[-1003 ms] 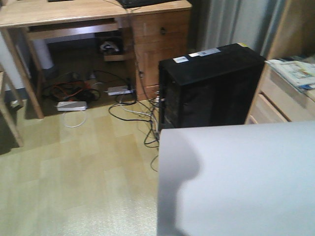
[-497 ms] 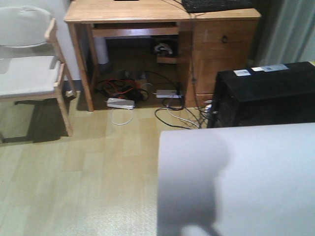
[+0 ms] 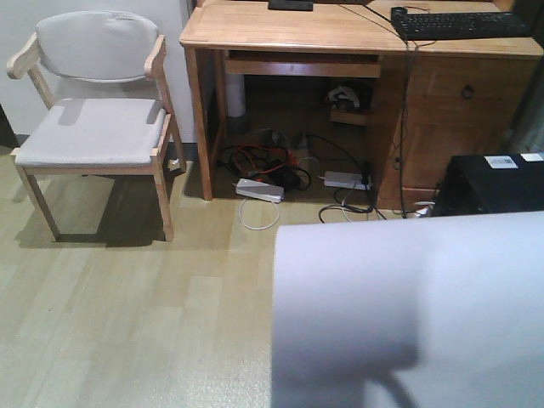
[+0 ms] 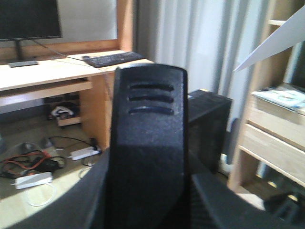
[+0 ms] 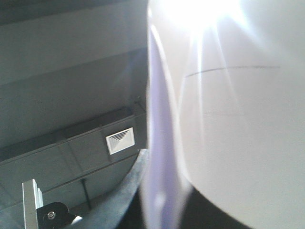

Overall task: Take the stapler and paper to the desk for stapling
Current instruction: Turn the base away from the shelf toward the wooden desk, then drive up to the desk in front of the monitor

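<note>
The white paper (image 3: 408, 306) fills the lower right of the front view, held up close to the camera, and hides the floor behind it. In the right wrist view the paper (image 5: 228, 105) stands edge-on between the jaws of my right gripper (image 5: 167, 205), which is shut on it. In the left wrist view my left gripper (image 4: 150, 195) is shut on the black stapler (image 4: 147, 143), whose ribbed end points up. One corner of the paper (image 4: 281, 40) shows at upper right there. The wooden desk (image 3: 280, 30) stands ahead, across the floor. Neither gripper shows in the front view.
A wooden chair (image 3: 93, 127) with a grey cushion stands left of the desk. A black keyboard (image 3: 459, 24) lies on the desk, and cables and power strips (image 3: 259, 189) lie under it. A black computer tower (image 3: 493, 183) stands at right, a shelf unit (image 4: 276, 129) beyond it.
The front view has swung left: desk and computer tower slid right in the frame and the chair came into view. The paper keeps its place in the view.
</note>
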{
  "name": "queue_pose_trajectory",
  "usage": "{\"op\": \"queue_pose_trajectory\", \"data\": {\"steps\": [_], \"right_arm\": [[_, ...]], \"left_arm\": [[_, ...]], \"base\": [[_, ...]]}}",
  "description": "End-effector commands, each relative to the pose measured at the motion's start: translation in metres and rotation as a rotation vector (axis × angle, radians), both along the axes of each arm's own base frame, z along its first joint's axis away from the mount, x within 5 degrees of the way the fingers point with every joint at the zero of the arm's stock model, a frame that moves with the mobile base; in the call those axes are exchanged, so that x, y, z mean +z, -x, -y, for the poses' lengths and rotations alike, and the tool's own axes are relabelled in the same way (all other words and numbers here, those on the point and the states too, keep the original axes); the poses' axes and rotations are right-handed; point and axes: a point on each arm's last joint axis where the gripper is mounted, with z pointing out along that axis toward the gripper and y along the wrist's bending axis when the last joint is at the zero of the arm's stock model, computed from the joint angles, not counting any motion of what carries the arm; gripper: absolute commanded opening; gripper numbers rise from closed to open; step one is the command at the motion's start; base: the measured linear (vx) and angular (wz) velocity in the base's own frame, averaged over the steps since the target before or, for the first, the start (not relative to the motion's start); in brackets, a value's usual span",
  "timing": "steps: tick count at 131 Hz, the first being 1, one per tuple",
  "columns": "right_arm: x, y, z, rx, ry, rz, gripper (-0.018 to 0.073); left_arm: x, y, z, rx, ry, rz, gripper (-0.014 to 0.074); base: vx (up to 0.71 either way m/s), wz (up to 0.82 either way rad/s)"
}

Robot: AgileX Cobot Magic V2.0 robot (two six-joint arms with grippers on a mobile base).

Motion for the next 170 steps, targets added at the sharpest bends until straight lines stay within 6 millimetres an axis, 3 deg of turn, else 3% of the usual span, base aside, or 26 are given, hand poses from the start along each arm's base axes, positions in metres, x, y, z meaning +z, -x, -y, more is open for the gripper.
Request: {"op": "queue_pose_trajectory", "data": {"steps": [1, 170], "right_arm": [[0.0091, 0.0032, 0.0003, 0.003, -0.006, 0.043, -0.0006], [0.0106, 0.0075, -0.0006, 0.021, -0.003, 0.091, -0.0006]], "left_arm": [[0.0185, 0.0002, -0.0010, 0.006, 0.093, 0.094, 0.0000], [0.0185, 0.0002, -0.0010, 0.006, 0.093, 0.094, 0.0000]], "base": [[0.26, 0.17], [0.39, 0.01]]}}
